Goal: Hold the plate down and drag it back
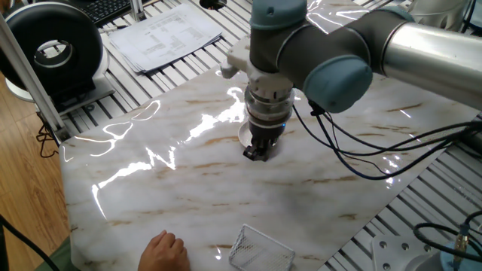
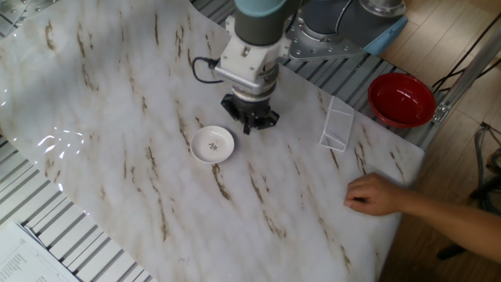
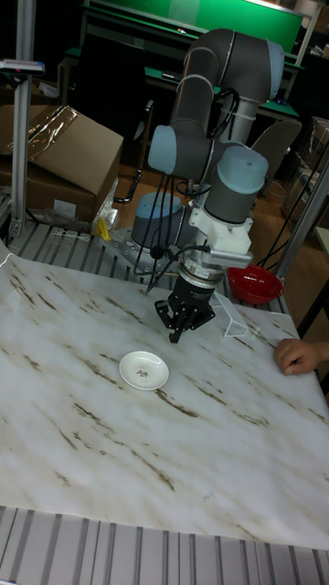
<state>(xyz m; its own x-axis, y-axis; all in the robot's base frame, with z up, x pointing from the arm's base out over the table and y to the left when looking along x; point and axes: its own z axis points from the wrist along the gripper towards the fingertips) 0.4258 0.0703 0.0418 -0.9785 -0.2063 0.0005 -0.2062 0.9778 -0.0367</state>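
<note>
In the tall fixed view the white saucer point(image 3: 143, 369) lies flat and nearest on the marble tabletop point(image 3: 110, 439), small dark motif at its centre. Just beyond it, at about one o'clock, the gripper point(image 3: 182, 325) hangs above the marble, empty, clear of the rim; its fingers are shut. Farther, at two o'clock, sits a red bowl point(image 3: 252, 284).

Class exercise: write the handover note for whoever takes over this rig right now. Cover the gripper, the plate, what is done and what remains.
Gripper: empty, hanging just beside the plate, not touching it; its jaws are shut.
Plate: flat on the marble table, upright, free.
A person's hand rests at the table edge near the wire basket.
Done: approach only.
Left: press down on the plate, drag it back.
</note>
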